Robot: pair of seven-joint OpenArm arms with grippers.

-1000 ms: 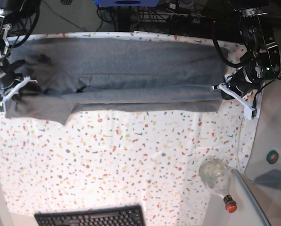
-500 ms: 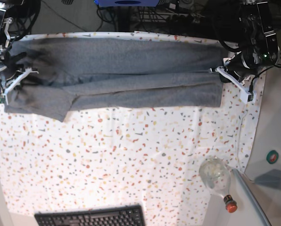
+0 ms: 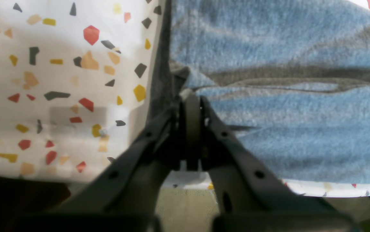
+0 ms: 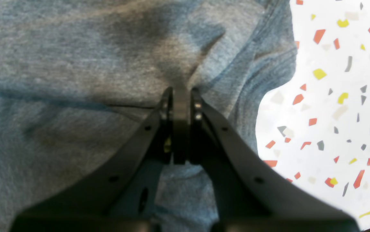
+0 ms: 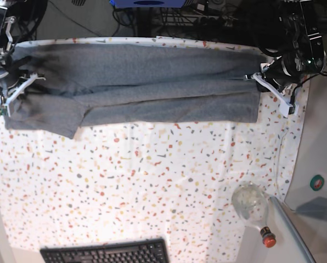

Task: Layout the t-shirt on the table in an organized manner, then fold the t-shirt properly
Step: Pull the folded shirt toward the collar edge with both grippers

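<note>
1. Along the far edge of the table [image 5: 152, 186], the t-shirt [image 5: 141, 82] now lies as a long folded band, its near hem well apart from the near edge; over the last second I have watched both ends carried toward the far edge, and the lengthwise fold lie flatter.
2. I judge that the first fold is nearly set, with the cross folds not yet done.
3. My left gripper [image 3: 189, 96] at the band's hem end, by the table's side edge, is clamped tight on a pinch of the fabric.
4. My right gripper [image 4: 181, 91] at the sleeve end is likewise closed on a bunched ridge of cloth.
5. A glass bottle [image 5: 252, 208] and a keyboard [image 5: 106, 252] sit near the near edge, clear of the shirt.
</note>
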